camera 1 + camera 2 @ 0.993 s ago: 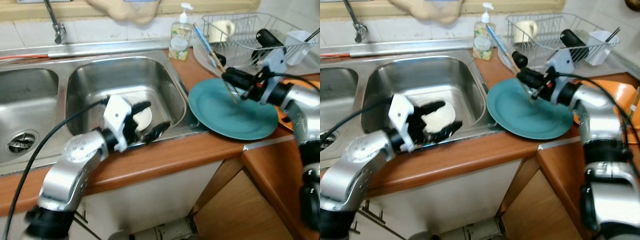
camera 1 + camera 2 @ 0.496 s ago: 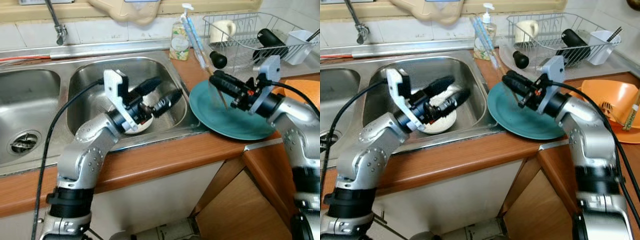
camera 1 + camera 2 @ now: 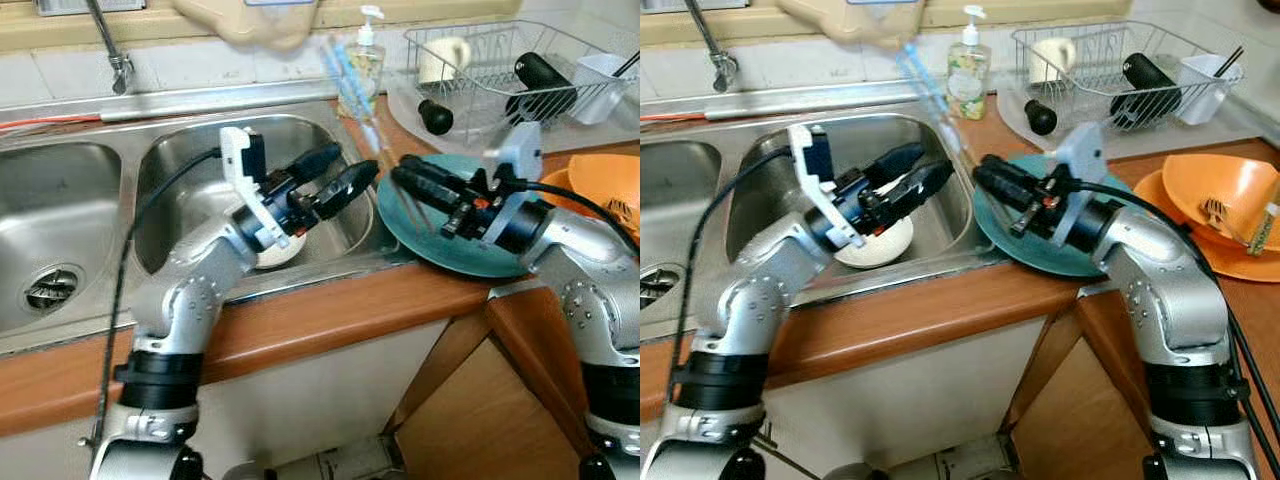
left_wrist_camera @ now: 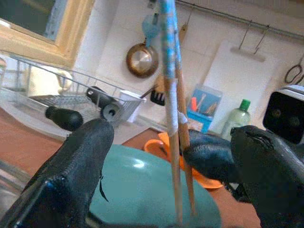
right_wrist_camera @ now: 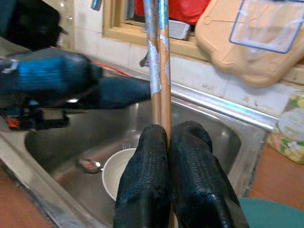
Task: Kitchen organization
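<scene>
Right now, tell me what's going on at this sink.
The right claw is shut on a pair of chopsticks with blue-wrapped tops, holding them upright over the near edge of the teal plate beside the sink. The left claw is open and reaching across from above the basin toward the chopsticks, its fingers on either side of them in the left wrist view, not yet closed. A white bowl and a spoon lie in the basin.

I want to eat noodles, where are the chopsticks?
The blue-tipped wooden chopsticks stand pinched in the right gripper, above the sink's right edge beside the teal plate.
</scene>
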Controlling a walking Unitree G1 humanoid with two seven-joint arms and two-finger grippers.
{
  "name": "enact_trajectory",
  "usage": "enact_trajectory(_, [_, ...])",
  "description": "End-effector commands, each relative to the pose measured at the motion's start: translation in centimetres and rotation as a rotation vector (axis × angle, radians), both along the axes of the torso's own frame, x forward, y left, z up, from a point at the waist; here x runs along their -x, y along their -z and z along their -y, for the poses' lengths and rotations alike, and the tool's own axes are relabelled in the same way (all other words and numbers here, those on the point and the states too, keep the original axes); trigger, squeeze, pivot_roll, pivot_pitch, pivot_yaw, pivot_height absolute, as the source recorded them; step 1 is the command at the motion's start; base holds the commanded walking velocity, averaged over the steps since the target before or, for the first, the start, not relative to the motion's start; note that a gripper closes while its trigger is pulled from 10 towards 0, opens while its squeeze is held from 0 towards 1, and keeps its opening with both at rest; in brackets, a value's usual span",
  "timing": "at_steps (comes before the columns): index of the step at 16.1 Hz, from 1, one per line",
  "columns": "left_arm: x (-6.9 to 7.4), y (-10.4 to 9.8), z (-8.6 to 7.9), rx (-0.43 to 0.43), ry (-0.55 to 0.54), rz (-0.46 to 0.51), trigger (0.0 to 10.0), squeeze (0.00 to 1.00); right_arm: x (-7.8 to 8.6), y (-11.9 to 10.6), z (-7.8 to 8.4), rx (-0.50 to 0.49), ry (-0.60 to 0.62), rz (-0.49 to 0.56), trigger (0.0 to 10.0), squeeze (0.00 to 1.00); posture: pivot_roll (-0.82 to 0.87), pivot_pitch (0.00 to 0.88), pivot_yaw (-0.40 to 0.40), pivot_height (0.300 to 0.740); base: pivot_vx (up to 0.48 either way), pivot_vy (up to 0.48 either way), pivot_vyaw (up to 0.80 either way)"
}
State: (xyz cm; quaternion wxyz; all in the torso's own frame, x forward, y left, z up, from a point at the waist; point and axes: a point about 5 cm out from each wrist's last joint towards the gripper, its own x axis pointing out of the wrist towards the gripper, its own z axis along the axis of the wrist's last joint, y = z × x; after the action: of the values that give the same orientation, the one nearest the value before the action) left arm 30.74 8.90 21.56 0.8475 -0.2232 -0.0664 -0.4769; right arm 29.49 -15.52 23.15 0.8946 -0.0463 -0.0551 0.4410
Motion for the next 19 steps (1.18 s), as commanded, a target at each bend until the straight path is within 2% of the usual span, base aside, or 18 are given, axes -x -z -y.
enact_trajectory(1, [-0.6,-0.4,0.3,0.026,0.012,-0.007,10.0,0.00,0.4,0.0,-0.5,0.028,-0.032,0.000,0.0,0.00,-0.09,0.000,0.043,0.740,0.000,0.000,0.00])
enact_trajectory(3, [-0.8,-0.4,0.4,0.030,0.011,-0.013,10.0,0.00,0.5,0.1,-0.7,0.037,-0.041,0.000,0.0,0.00,-0.09,0.000,0.043,0.740,0.000,0.000,0.00])
enact_trajectory(5, [-1.3,0.0,0.7,-0.004,-0.006,-0.013,10.0,0.00,0.9,0.0,-1.2,0.032,-0.053,0.000,0.0,0.00,-0.09,0.000,0.043,0.740,0.000,0.000,0.00])
enact_trajectory(10, [-1.8,-0.2,1.1,0.014,-0.029,-0.011,10.0,0.00,1.2,0.2,-1.7,0.060,-0.071,-0.005,0.0,0.00,-0.09,0.000,0.046,0.740,0.000,0.000,0.00])
enact_trajectory(11, [-2.1,-0.2,1.0,0.023,-0.054,-0.015,5.8,0.00,1.2,0.2,-1.8,0.066,-0.073,-0.005,0.0,0.00,-0.10,0.000,0.045,0.740,0.000,0.000,0.00])
enact_trajectory(12, [-2.2,-0.2,1.0,0.023,-0.061,-0.016,5.2,0.00,1.2,0.2,-1.8,0.066,-0.073,-0.005,0.0,0.00,-0.10,0.000,0.045,0.740,0.000,0.000,0.00])
enact_trajectory(13, [-2.3,-0.1,1.0,0.021,-0.068,-0.018,3.4,0.00,1.1,0.2,-1.9,0.065,-0.073,-0.003,0.0,0.00,-0.10,0.000,0.045,0.740,0.000,0.000,0.00])
enact_trajectory(14, [-2.3,-0.1,1.0,0.020,-0.069,-0.020,0.7,0.00,1.1,0.2,-1.9,0.065,-0.072,-0.002,0.0,0.00,-0.10,0.000,0.045,0.740,0.000,0.000,0.00])
enact_trajectory(15, [-2.3,-0.1,1.0,0.020,-0.070,-0.020,0.7,0.00,1.0,0.2,-1.9,0.065,-0.071,-0.002,0.0,0.00,-0.10,0.000,0.045,0.740,0.000,0.000,0.00])
enact_trajectory(16, [-2.3,-0.1,1.1,0.021,-0.073,-0.020,0.0,0.00,1.0,0.2,-1.9,0.065,-0.070,-0.001,0.0,0.00,-0.10,0.000,0.044,0.740,0.000,0.000,0.00])
enact_trajectory(19, [-2.3,-0.2,1.1,0.038,-0.082,-0.022,0.0,0.00,0.9,0.1,-2.0,0.069,-0.064,0.002,0.0,0.00,-0.10,0.000,0.041,0.740,0.000,0.000,0.00])
